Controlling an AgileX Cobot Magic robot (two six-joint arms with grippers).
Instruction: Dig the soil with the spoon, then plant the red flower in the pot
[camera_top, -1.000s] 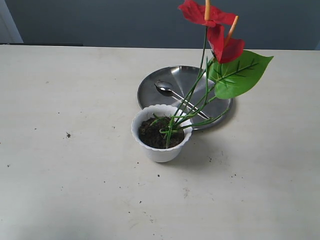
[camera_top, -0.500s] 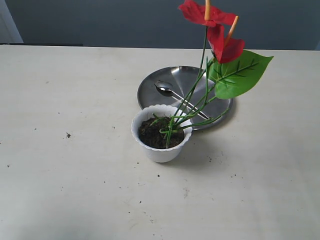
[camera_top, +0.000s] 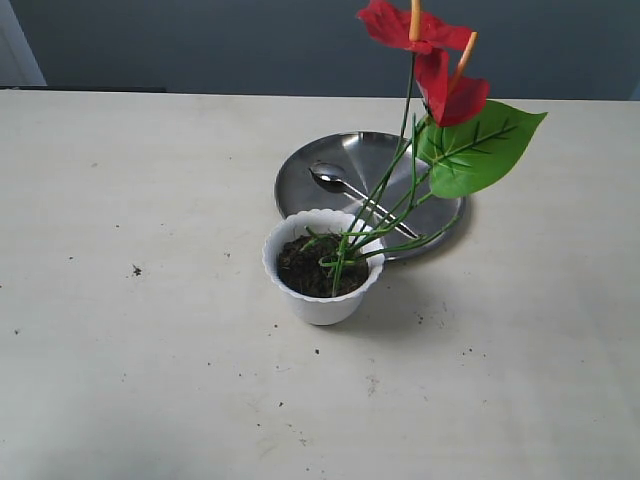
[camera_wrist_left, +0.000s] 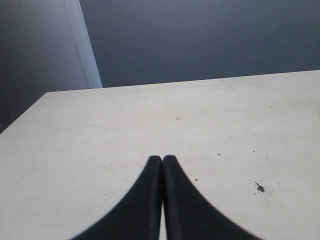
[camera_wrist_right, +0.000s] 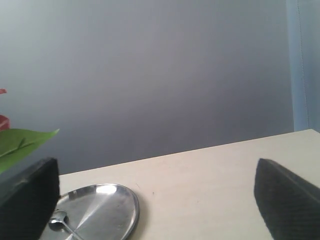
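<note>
The white pot (camera_top: 322, 290) stands mid-table and holds dark soil (camera_top: 300, 270). The red flower (camera_top: 425, 55) has its green stems stuck in that soil and leans up to the right, with a large green leaf (camera_top: 478, 148). On the steel plate (camera_top: 330, 165) behind the pot lies the silver spoon (camera_top: 330, 178). Neither arm shows in the exterior view. In the left wrist view my left gripper (camera_wrist_left: 162, 159) is shut with nothing in it, over bare table. In the right wrist view my right gripper (camera_wrist_right: 157, 200) is open and empty, with the plate (camera_wrist_right: 107, 210), the spoon (camera_wrist_right: 59, 219) and the leaf (camera_wrist_right: 20, 145) ahead.
Specks of spilled soil (camera_top: 136, 270) dot the pale table (camera_top: 150, 380) around and in front of the pot. A dark wall (camera_top: 200, 40) runs behind the table's far edge.
</note>
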